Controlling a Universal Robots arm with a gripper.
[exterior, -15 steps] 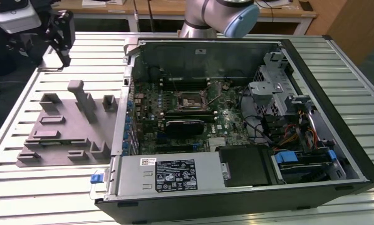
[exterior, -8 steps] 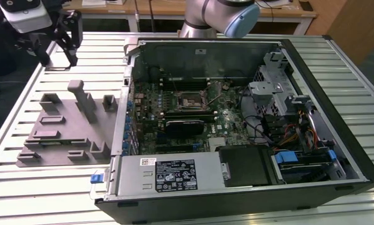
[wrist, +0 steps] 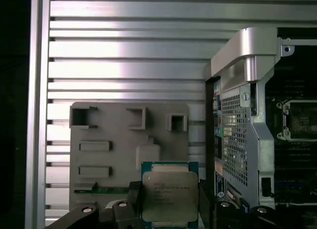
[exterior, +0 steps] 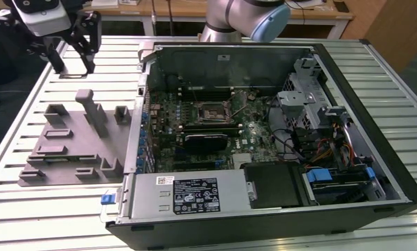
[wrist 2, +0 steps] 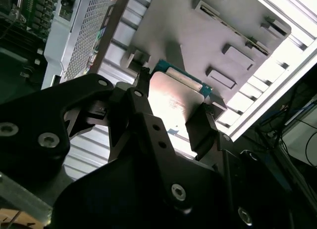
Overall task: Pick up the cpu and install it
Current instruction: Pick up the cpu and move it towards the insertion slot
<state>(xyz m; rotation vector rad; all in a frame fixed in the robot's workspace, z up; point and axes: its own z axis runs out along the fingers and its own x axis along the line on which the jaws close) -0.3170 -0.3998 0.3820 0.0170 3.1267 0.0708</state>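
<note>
First wrist view: the fingers [wrist: 205, 202] are pinching the cpu [wrist: 170, 197] by two opposite edges, holding it level above the counter [wrist: 124, 66] near the grey fixture [wrist: 109, 140], on the exterior view's left of the computer case [wrist: 242, 140]. It is likely light, stiff and fragile, so an edge grip suits it.
</note>
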